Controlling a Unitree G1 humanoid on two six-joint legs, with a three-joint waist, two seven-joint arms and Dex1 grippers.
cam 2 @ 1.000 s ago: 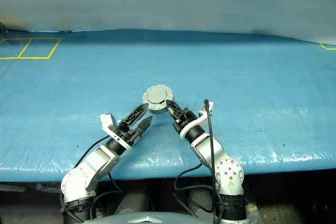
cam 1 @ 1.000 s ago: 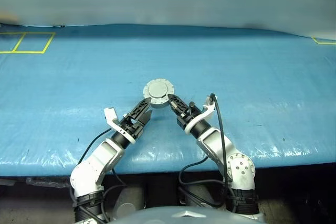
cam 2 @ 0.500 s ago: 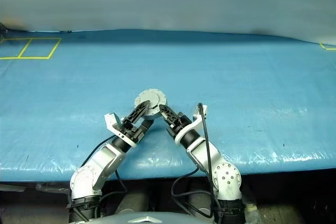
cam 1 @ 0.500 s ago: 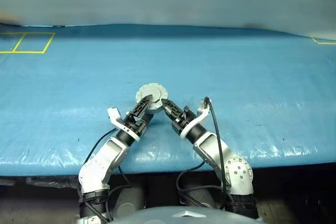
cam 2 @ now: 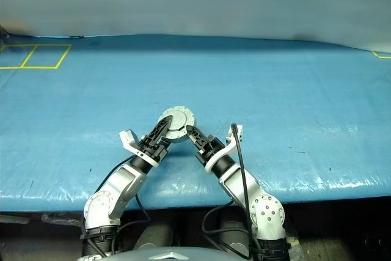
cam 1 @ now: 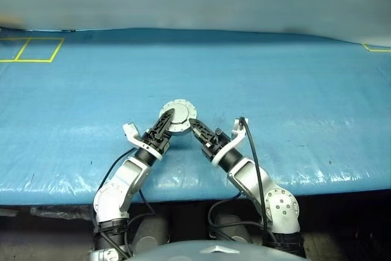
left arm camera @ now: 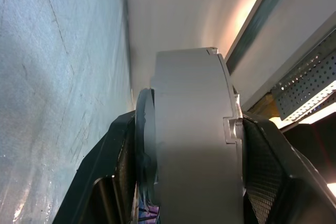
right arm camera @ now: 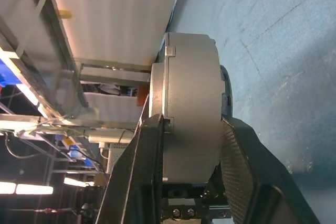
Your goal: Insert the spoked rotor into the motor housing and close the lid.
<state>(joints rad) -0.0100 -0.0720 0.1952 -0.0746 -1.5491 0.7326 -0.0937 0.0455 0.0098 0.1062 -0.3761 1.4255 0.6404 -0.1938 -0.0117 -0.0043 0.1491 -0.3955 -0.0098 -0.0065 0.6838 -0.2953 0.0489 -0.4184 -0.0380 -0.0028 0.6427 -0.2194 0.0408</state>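
left gripper [cam 1: 166,121] pinches across the motor housing [cam 1: 178,117], held above the blue table [cam 1: 293,90] with lid [left arm camera: 228,124] on, right gripper [cam 1: 194,125] clamping too: looks heavy, rigid, slick metal, best squeezed across flat faces.

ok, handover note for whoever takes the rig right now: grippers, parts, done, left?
Right gripper: shut on the motor housing, one finger on each flat face, held above the blue table.
Left gripper: fingers on both faces of the same housing; contact looks made in the left wrist view, firmness can't be judged.
Lid: plain grey face up, seated on the housing.
Spoked rotor: presumably inside; can't confirm.
Done: the lid looks closed, seam flush in both wrist views.
Left: check that the lid is fully seated, then probably set the assembly down and release.
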